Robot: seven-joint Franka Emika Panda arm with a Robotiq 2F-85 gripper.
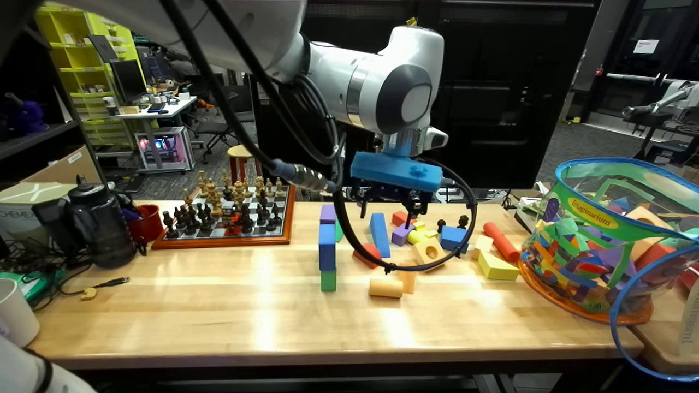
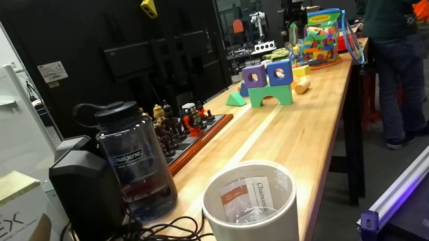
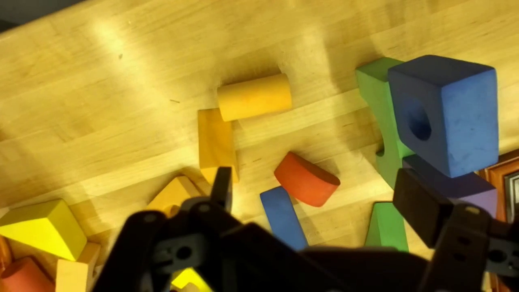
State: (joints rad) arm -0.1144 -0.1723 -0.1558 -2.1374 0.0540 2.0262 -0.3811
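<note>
Fingers (image 3: 222, 187): spread wide, nothing grasped; gripper (image 1: 385, 214) held above the loose blocks, which leaves it apart from them.
Red block (image 3: 307, 179): lying on the tabletop (image 1: 191, 305), framed between the fingertips in the wrist view; one corner meets the long blue block (image 3: 284, 217), contact or overlap can't be told.
Orange cylinder (image 3: 255, 97): laid on its side by the orange block (image 3: 216, 140); rolling probably checked on that side.
Green arch (image 2: 269, 90): stood on its legs, so a flat top is given; purple cube (image 2: 254, 69) and blue cube (image 2: 282, 81) set side by side on it, presumably kept there by weight alone.
Tub (image 1: 590, 213): more blocks contained by its see-through wall.
Chessboard (image 1: 218, 243): placed beside the arch, pieces standing on it.
Hidden: purple cube part-blocked in the wrist view by blue cube and a finger; yellow block (image 3: 187, 278) mostly covered by the gripper; loose blocks crossed by a cable (image 1: 390, 267) in an exterior view.
</note>
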